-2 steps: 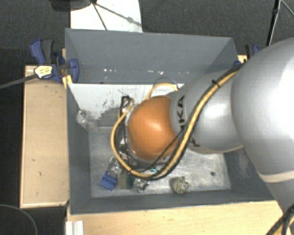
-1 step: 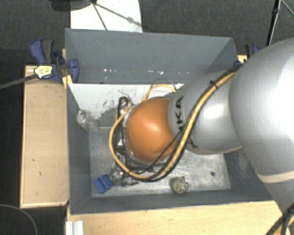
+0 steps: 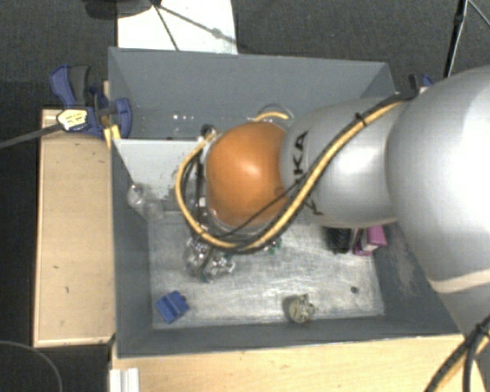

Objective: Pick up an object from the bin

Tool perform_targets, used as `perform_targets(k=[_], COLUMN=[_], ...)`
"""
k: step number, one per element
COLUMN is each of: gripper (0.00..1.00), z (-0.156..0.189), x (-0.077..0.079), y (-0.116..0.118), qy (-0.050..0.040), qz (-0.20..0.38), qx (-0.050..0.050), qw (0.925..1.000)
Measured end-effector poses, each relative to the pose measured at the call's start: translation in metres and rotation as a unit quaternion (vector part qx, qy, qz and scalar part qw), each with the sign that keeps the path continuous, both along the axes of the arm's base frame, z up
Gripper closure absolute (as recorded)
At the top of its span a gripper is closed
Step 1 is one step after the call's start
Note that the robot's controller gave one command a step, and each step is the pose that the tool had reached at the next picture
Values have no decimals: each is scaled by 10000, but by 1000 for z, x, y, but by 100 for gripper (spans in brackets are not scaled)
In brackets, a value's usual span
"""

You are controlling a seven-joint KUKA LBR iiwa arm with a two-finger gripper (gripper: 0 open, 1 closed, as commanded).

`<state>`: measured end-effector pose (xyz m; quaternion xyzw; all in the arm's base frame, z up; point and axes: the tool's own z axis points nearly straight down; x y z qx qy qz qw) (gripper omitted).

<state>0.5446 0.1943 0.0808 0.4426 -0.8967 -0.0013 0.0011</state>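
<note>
My gripper (image 3: 208,264) hangs low over the left-middle of the bin floor, below the orange wrist cover, which hides most of it. A small blue ridged block (image 3: 171,306) lies on the floor to its lower left. A small grey-brown lump (image 3: 299,309) rests near the front wall, to the gripper's lower right. A clear plastic thing (image 3: 141,198) lies against the left wall, up and left of the gripper.
A black item (image 3: 337,240) and a pink-purple item (image 3: 374,238) lie at the right of the floor, partly under the arm. The arm spans the bin's right half.
</note>
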Motion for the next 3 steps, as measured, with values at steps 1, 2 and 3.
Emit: perform_targets(k=[1,2,3], gripper=[0,100,100], z=[0,1,143], x=[0,0,17], y=[0,-1,-37], qy=[-16,-27,-74], qz=[-4,-20,385], qx=[0,1,7], qw=[10000,10000,9992])
